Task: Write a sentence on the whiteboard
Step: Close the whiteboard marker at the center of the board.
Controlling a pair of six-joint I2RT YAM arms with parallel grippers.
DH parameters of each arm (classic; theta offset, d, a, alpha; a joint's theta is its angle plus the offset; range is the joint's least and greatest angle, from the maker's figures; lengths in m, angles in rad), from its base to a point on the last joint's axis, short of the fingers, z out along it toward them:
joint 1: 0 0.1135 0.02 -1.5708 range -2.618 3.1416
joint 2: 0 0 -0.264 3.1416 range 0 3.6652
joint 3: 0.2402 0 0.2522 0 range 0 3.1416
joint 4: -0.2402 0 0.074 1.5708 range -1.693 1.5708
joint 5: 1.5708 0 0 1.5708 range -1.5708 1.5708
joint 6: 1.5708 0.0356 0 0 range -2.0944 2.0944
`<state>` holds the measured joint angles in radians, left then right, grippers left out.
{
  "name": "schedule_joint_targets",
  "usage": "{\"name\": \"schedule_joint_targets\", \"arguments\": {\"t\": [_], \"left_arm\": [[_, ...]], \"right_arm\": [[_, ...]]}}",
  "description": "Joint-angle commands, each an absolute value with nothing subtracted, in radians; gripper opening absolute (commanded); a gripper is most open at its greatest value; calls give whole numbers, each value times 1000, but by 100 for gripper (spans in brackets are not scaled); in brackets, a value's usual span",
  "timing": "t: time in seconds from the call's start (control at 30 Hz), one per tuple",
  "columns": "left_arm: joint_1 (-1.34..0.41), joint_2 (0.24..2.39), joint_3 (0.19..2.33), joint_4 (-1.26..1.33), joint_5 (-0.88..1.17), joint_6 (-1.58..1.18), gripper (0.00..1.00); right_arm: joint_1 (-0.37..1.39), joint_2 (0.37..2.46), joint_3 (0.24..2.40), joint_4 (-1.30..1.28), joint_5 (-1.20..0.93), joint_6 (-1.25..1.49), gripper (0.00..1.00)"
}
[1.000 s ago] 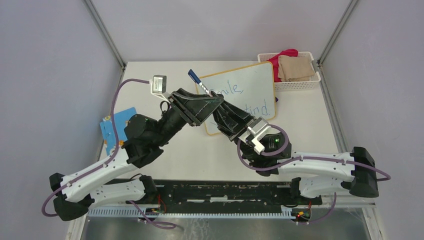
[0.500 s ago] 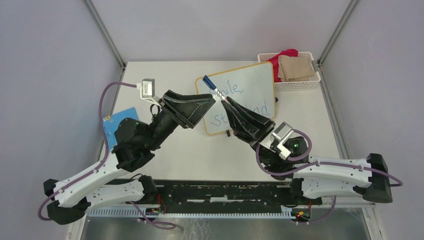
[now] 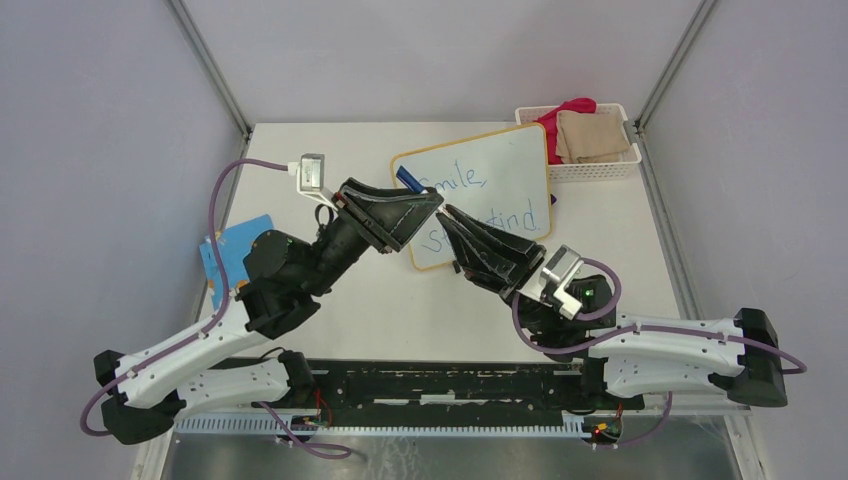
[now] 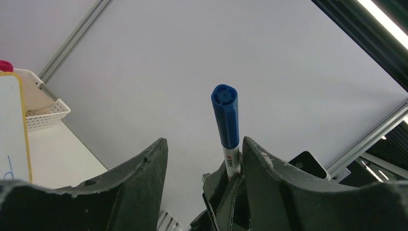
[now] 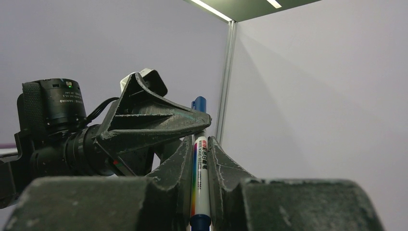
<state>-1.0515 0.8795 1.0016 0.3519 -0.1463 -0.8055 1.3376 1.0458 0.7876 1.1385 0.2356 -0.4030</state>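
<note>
**Board written, marker between my two pincers**

The whiteboard (image 3: 510, 165) lies flat at the far middle of the bench (image 3: 620, 240). Its long axis runs left to right, with the right end skewed farther away. The sentence (image 3: 455, 182) runs along that axis, and my arms partly cover it. My right pincer (image 5: 200, 140) is clenched on the white barrel of the marker (image 3: 405, 178), blue cap aimed far-left. My left pincer (image 4: 203, 140) is released, its jaws apart on either side of the cap. The wrist views show this most clearly.
</note>
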Motion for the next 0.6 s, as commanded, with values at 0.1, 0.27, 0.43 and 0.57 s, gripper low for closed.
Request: {"name": "schedule_joint_targets", "arguments": {"t": [0.1,0.27,0.43,0.57], "left_arm": [[-1055,871,1037,419,-127,-752,48],[-1055,875,1034,419,-114,-755,30],[-1055,881,1031,423,-90,-759,12],[-1055,869,1018,423,-95,-753,2]], "right_arm": [[1339,1016,780,1155,222,-382,0],[1338,1015,776,1158,222,-379,0],[1338,1015,775,1160,233,-374,0],[1338,1011,769,1149,251,-364,5]]}}
